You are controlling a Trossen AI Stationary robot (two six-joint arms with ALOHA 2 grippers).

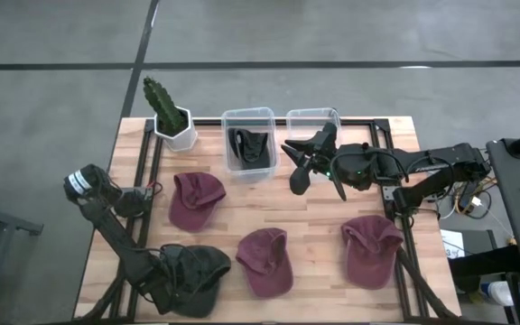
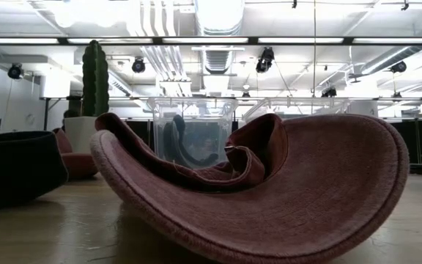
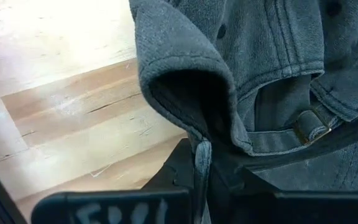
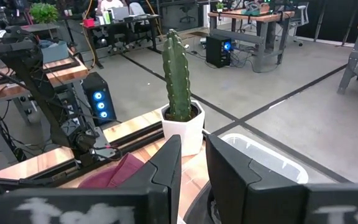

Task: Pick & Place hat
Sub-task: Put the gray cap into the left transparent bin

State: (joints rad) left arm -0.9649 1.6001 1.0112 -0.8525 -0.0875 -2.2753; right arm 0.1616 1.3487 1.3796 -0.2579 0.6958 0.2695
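At table's front-left corner, left gripper point(image 3: 201, 177) pinches dark hat point(image 1: 195, 275) edge

One camera looks straight down on the table point(image 1: 314, 212). Another sits low, very near a red cap point(image 2: 284, 198). Both see the cactus point(image 1: 162, 104).

The left claw point(image 3: 201, 177) is low at the near left corner of the bench, its fingers pinched tight together. The right claw point(image 1: 303, 171) hangs up high near the back, fingers maybe a little apart.
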